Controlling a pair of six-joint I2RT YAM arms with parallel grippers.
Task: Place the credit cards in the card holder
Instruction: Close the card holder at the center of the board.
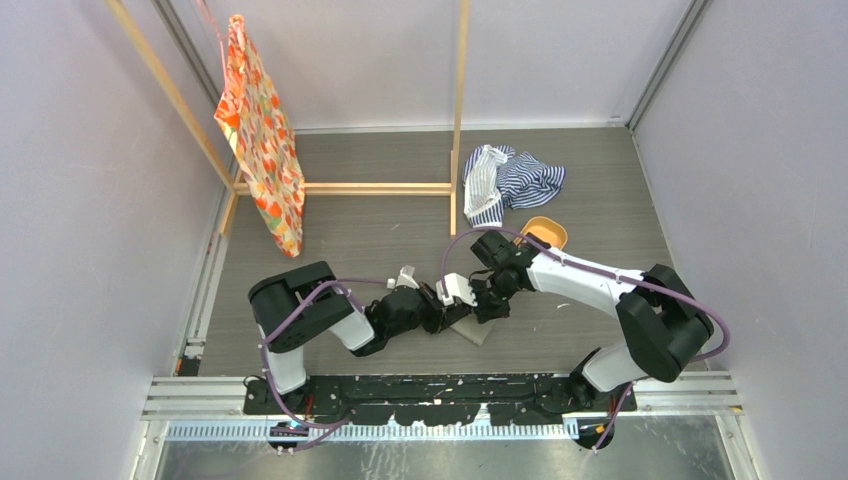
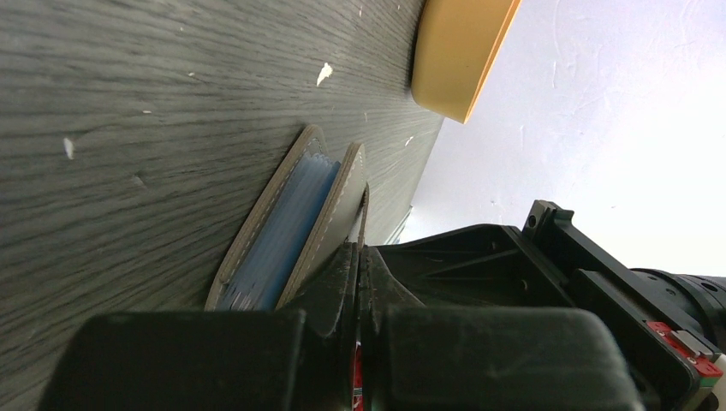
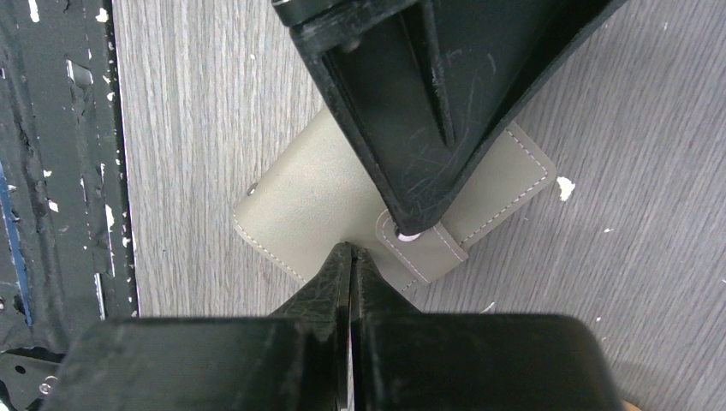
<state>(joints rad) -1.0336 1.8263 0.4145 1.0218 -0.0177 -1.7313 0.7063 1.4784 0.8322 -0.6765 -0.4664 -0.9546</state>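
Note:
The card holder (image 3: 300, 201) is a grey-taupe wallet lying folded on the table; it shows in the top view (image 1: 476, 330) between the two arms. Pale blue plastic sleeves (image 2: 287, 227) sit edge-on between its two covers (image 2: 341, 201). Its closing tab (image 3: 432, 253) is wrapped over the top cover. My left gripper (image 2: 360, 250) is shut, and its tip (image 3: 402, 214) rests on the tab's snap. My right gripper (image 3: 351, 250) is shut, with its tip touching the top cover next to the tab. Both grippers meet over the wallet in the top view, the left (image 1: 460, 316) and the right (image 1: 489, 310).
An oval orange-tan tray (image 1: 546, 232) lies just beyond the right arm and shows in the left wrist view (image 2: 458, 51). A striped cloth (image 1: 512, 180) lies behind it. A wooden frame (image 1: 460, 110) with a hanging patterned bag (image 1: 262, 140) stands at the back left.

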